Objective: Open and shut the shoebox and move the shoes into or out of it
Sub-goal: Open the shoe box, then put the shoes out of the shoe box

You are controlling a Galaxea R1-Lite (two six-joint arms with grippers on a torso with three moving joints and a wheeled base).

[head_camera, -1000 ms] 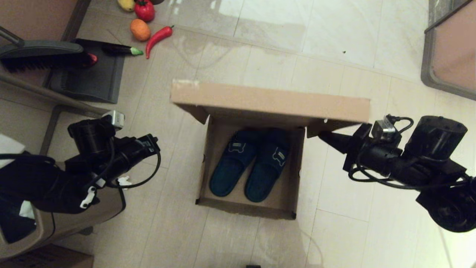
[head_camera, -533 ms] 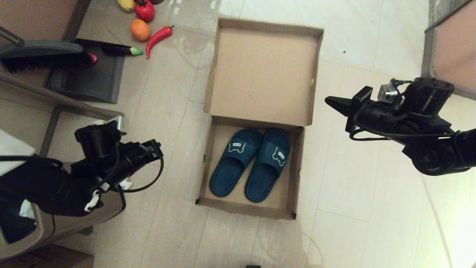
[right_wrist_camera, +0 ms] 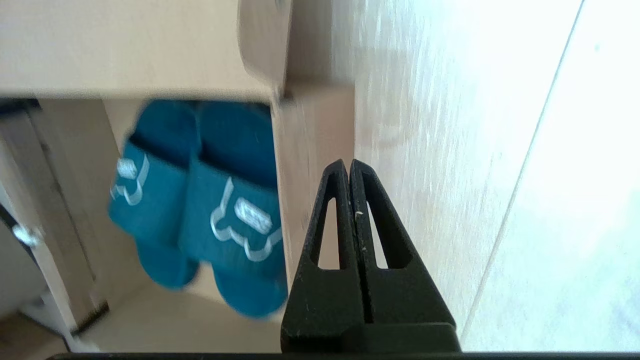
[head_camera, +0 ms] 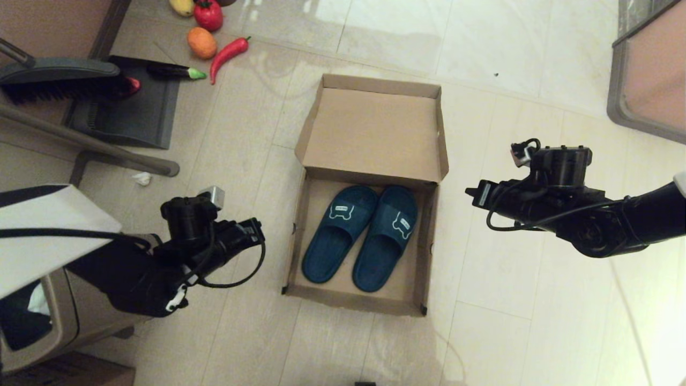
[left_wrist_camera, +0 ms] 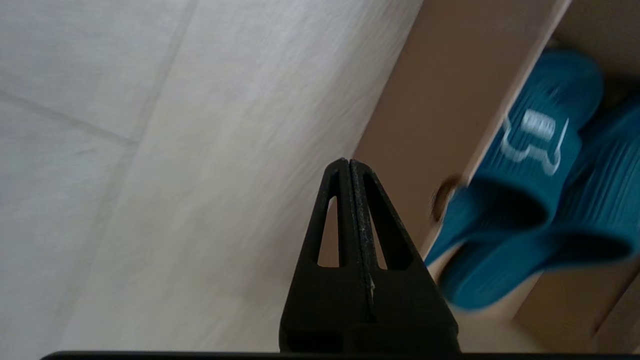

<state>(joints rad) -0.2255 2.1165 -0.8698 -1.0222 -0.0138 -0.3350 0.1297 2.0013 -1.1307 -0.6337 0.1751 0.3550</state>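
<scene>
Both pincers have closed in — we see the left pincer [left_wrist_camera: 349, 165] and right pincer [right_wrist_camera: 348, 165] pressed together, flanking the shoebox [head_camera: 300, 225] at 9 and 3 o'clock; its lid has dropped flatter, the shoes [head_camera: 362, 236] blurred in the wrist views.

Floor: pale tiled floor [head_camera: 509, 64] with thin joints, glossy toward the far side.
Centre: open shoebox [head_camera: 370, 134] resting on the tiles, lid folded back flat.
Far left: dustpan [head_camera: 128, 115] and brush [head_camera: 59, 80]; beside them an eggplant [head_camera: 174, 71], red chili [head_camera: 228, 52], orange [head_camera: 201, 43], tomato [head_camera: 208, 14].
Near left: trash bin [head_camera: 59, 316]; crumpled paper scrap [head_camera: 142, 178] close by.
</scene>
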